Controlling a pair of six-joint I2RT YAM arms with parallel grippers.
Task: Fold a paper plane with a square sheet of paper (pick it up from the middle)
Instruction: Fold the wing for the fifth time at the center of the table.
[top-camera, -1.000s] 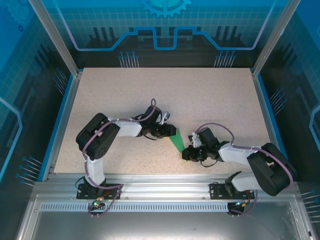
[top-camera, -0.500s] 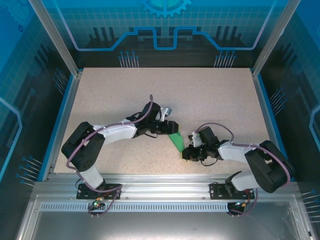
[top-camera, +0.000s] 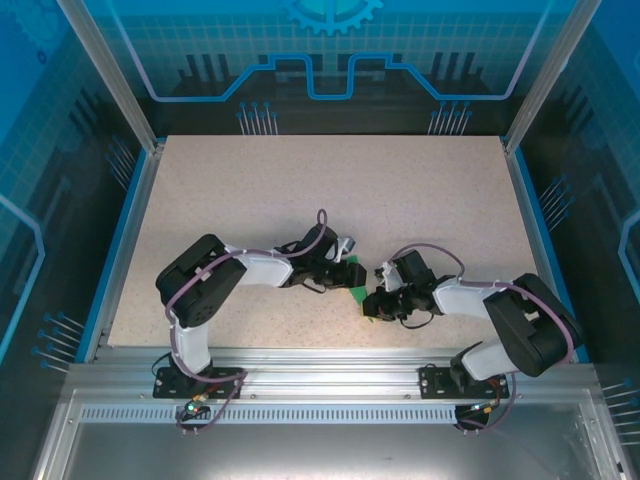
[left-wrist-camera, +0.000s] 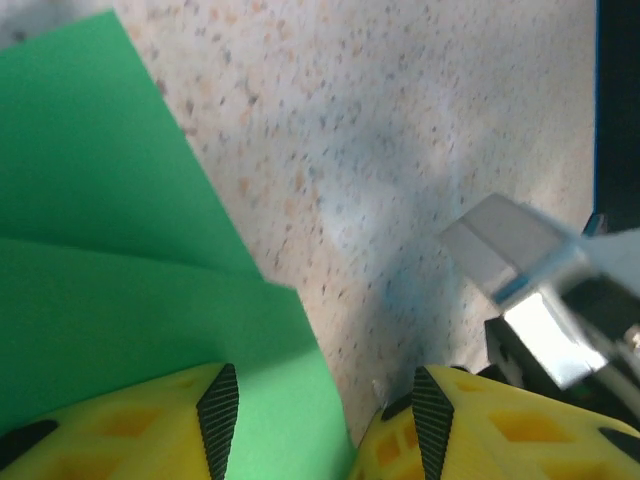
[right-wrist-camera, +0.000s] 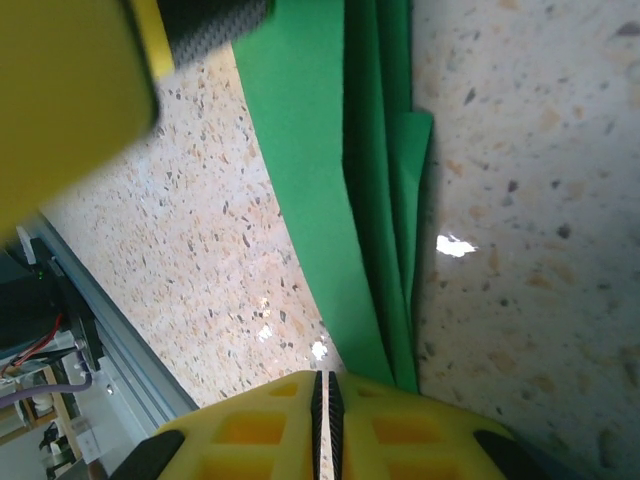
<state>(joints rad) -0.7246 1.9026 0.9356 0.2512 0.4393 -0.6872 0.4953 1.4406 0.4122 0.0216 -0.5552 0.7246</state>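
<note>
Speckled beige tabletop inside an enclosure w/ blue panels; arm bases sit on the aluminium rail at the near edge. Both arms reach in twd the centre-front of the table & meet at the green paper. It lies on the table btwn them, folded into a narrow angular shape w/ stacked layers & creases.

Left gripper is at the paper's far end. In the left wrist view its fingers are spread: one yellow finger over the green paper, the other on bare table just beside the paper's edge, so no grip.

Right gripper is at the near end. In the right wrist view its tips are pressed together, the seam a thin line. The folded layers of the green paper run right up to the tips; can't tell if a layer is nipped.
</note>
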